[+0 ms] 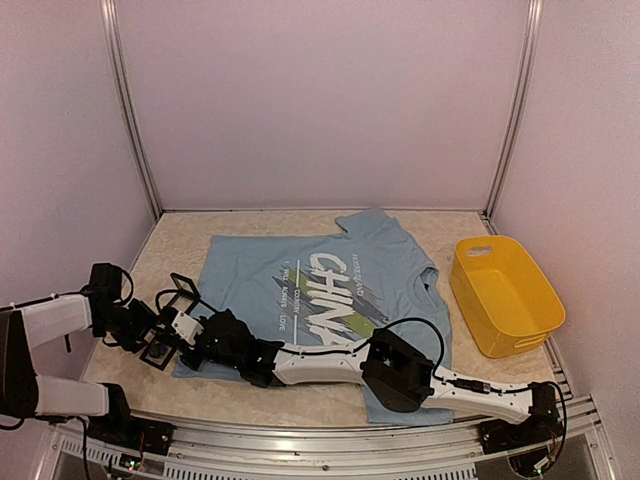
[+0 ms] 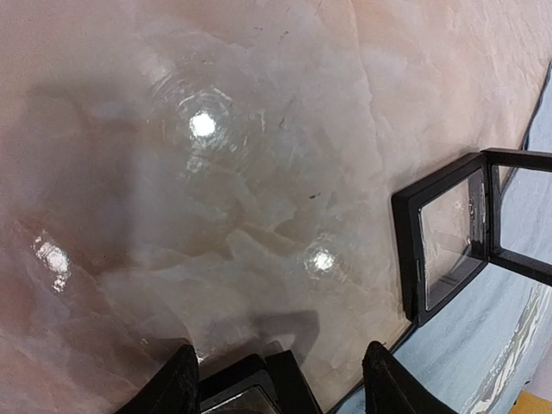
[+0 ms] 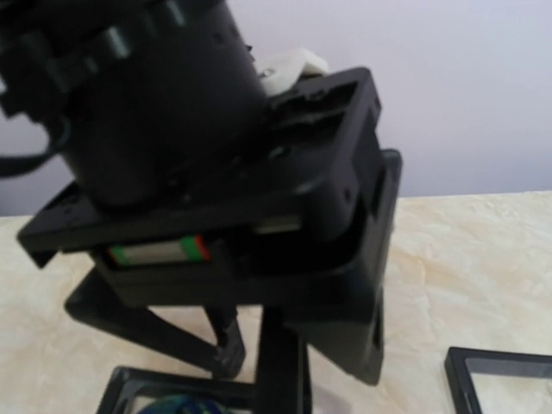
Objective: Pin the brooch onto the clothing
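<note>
Left end effector (image 2: 282,366) stood open astride a black case (image 2: 250,390) at the shirt's (image 1: 300,290) 8 o'clock, the brooch (image 3: 177,405) lay inside that case, and the right end effector was nearly closed.

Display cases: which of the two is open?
Both. The far display case at the T-shirt edge: its two frames stand hinged apart. The near display case is open too, its lid standing up between the fingers of the left gripper.
</note>
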`<move>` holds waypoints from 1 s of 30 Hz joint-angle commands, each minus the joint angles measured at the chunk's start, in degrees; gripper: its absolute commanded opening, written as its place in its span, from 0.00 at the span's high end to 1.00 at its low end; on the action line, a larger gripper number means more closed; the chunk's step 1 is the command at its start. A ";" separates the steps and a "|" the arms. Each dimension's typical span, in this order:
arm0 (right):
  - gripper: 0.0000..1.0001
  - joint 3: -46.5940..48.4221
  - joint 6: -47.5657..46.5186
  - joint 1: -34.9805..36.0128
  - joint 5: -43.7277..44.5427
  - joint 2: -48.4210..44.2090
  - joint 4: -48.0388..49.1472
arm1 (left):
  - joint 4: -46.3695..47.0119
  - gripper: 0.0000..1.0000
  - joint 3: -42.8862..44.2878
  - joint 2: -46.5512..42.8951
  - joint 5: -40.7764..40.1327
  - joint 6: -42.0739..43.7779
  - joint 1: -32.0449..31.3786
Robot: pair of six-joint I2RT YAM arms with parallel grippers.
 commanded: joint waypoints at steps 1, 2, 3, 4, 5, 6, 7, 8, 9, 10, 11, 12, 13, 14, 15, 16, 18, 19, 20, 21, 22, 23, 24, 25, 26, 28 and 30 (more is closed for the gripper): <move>0.88 1.93 -0.55 0.80 -0.40 1.13 1.42 | -2.87 0.39 -0.50 -2.27 0.17 -0.93 -0.52; 0.89 1.89 -0.59 0.79 -0.25 1.05 1.36 | -2.97 0.39 -0.48 -2.48 -0.02 -0.96 -0.56; 0.90 1.70 -0.63 0.80 -0.26 0.90 1.38 | -3.09 0.39 -0.28 -2.70 -0.16 -0.97 -0.56; 0.92 1.55 -0.70 0.80 -0.30 0.70 1.34 | -3.26 0.39 0.09 -2.79 -0.23 -0.92 -0.56; 0.94 1.33 -0.80 0.84 -0.42 0.50 1.35 | -3.56 0.39 0.47 -2.87 -0.25 -0.84 -0.55; 0.96 1.21 -0.89 0.83 -0.66 0.31 1.35 | -3.97 0.39 0.97 -3.06 -0.40 -0.83 -0.60; 0.97 0.85 -0.97 0.80 -0.88 -0.14 1.35 | -4.41 0.39 1.63 -3.18 -0.57 -0.70 -0.57; 0.98 0.44 -1.05 0.77 -1.06 -0.54 1.46 | -4.92 0.38 2.24 -3.57 -0.86 -0.58 -0.56; 0.98 -0.07 -1.14 0.79 -1.09 -1.07 1.64 | -5.40 0.38 2.80 -3.85 -1.50 -0.39 -0.52; 0.99 -0.53 -1.23 0.82 -1.16 -1.73 1.82 | -6.09 0.38 3.47 -4.54 -2.67 -0.17 -0.39; 0.99 -0.91 -1.25 0.80 -1.21 -2.29 1.94 | -6.70 0.38 4.23 -5.12 -3.46 0.07 -0.23; 1.00 -1.14 -1.32 0.80 -1.37 -3.12 1.96 | -7.40 0.38 5.11 -5.63 -4.25 0.42 0.04; 1.00 -1.55 -1.29 0.80 -1.62 -3.97 2.15 | -8.15 0.38 6.02 -6.42 -5.00 0.67 0.32; 1.00 -2.28 -1.14 0.82 -1.77 -5.25 2.69 | -9.00 0.38 7.43 -7.11 -5.48 1.12 1.00; 1.00 -3.00 -0.82 0.76 -1.90 -6.29 3.19 | -9.71 0.37 8.58 -7.57 -5.85 1.51 1.58; 1.00 -3.60 -0.63 0.72 -2.20 -7.17 3.54 | -10.44 0.37 9.79 -8.19 -6.11 1.91 2.05; 1.00 -4.03 0.08 0.63 -2.76 -8.38 3.66 | -11.83 0.36 11.89 -8.79 -6.54 2.71 3.03; 1.00 -4.08 0.29 0.46 -3.13 -8.73 3.56 | -12.26 0.35 12.68 -9.11 -6.73 2.92 3.30; 1.00 -4.18 0.37 0.49 -3.38 -9.32 3.40 | -12.64 0.35 13.36 -9.62 -6.93 3.19 3.66; 1.00 -4.48 0.48 0.46 -3.41 -9.90 3.38 | -12.87 0.35 13.94 -10.01 -6.97 3.44 4.00; 1.00 -4.71 0.50 0.46 -3.60 -10.47 3.45 | -12.95 0.34 14.54 -10.28 -7.02 3.71 4.27; 1.00 -4.97 0.57 0.47 -3.79 -11.07 3.58 | -12.93 0.34 15.13 -10.75 -7.10 4.21 4.36; 1.00 -5.33 0.66 0.41 -3.76 -11.50 3.82 | -12.98 0.34 15.89 -10.99 -7.25 4.81 4.36; 1.00 -5.56 0.94 0.36 -3.85 -12.05 3.89 | -13.11 0.33 16.72 -11.20 -7.54 5.51 4.43; 1.00 -5.92 1.32 0.28 -3.90 -12.58 3.90 | -13.59 0.32 17.57 -11.19 -7.85 6.12 4.56; 1.00 -6.85 1.97 -0.09 -3.86 -13.90 3.45 | -14.06 0.30 19.30 -11.01 -8.12 7.30 4.75; 1.00 -9.78 2.04 -0.54 -3.56 -16.48 3.33 | -14.14 0.28 20.71 -10.90 -8.19 8.28 5.07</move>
